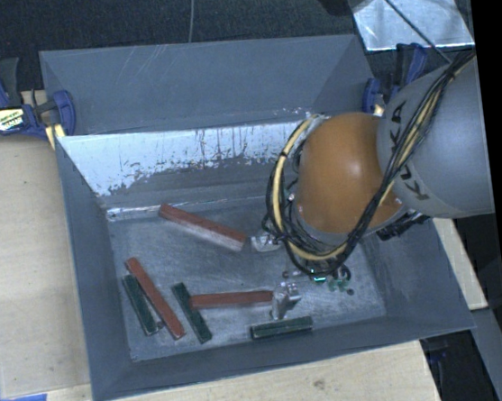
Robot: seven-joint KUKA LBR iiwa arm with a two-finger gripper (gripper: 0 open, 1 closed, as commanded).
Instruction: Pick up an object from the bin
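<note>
My gripper hangs low over the right half of the bin floor, under the arm's orange dome. Its fingers stand apart, one fingertip farther back and one nearer the front, with nothing between them. A reddish-brown flat bar lies slanted at the back, its right end just left of the rear fingertip. A second reddish-brown bar lies almost level, its right end against the front fingertip. A short dark green bar lies just in front of that fingertip, along the bin's front wall.
At the left of the floor lie a slanted dark green bar, a reddish-brown bar and another dark green bar side by side. The arm and its cables cover the bin's right side.
</note>
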